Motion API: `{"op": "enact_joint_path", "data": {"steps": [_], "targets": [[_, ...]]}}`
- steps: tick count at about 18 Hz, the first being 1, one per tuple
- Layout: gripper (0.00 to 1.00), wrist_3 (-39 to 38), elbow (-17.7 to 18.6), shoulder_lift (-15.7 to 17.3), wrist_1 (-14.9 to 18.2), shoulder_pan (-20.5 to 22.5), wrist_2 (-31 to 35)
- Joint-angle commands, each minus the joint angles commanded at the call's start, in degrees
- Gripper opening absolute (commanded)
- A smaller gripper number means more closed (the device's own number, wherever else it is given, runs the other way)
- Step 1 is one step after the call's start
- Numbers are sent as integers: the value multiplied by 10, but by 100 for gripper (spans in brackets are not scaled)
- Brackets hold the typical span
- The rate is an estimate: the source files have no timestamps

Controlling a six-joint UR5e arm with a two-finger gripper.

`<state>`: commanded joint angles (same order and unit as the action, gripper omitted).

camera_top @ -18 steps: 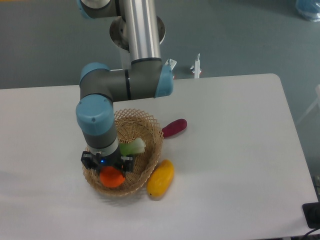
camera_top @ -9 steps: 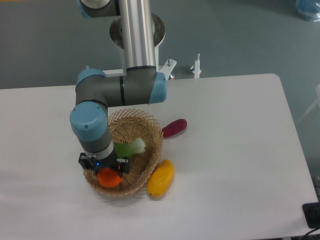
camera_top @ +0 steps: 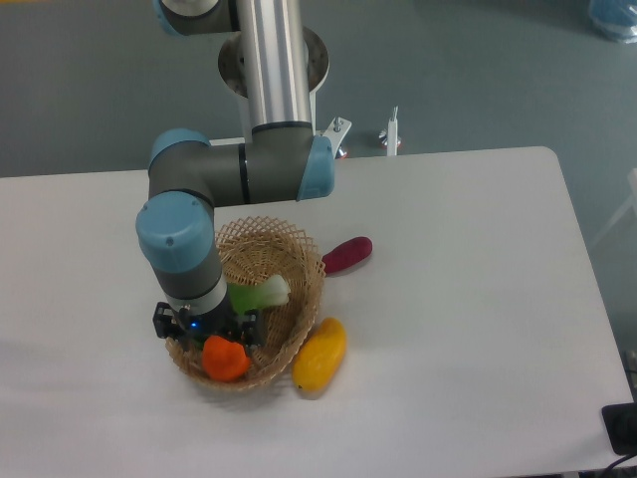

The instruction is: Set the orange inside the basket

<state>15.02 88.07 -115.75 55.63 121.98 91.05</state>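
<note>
Black two-finger pincer (camera_top: 221, 344) sits above the round light-tan woven wicker basket (camera_top: 299, 289), its jaws open over the small round bright orange fruit (camera_top: 225, 358) at the basket's near-left side; a pale green vegetable (camera_top: 261, 295) lies just behind

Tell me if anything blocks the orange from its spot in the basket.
Nothing visible does. The orange sits at the gripper, already inside the basket near its front rim; the green vegetable lies behind it.
</note>
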Motion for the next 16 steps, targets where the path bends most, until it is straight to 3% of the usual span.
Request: {"op": "enact_joint_path", "data": {"steps": [8,13,16], "targets": [[100,148,-1,45,49,103,-3],[100,239,7,65,54,142,-3],[100,254,6,70,70,152,-1]]}}
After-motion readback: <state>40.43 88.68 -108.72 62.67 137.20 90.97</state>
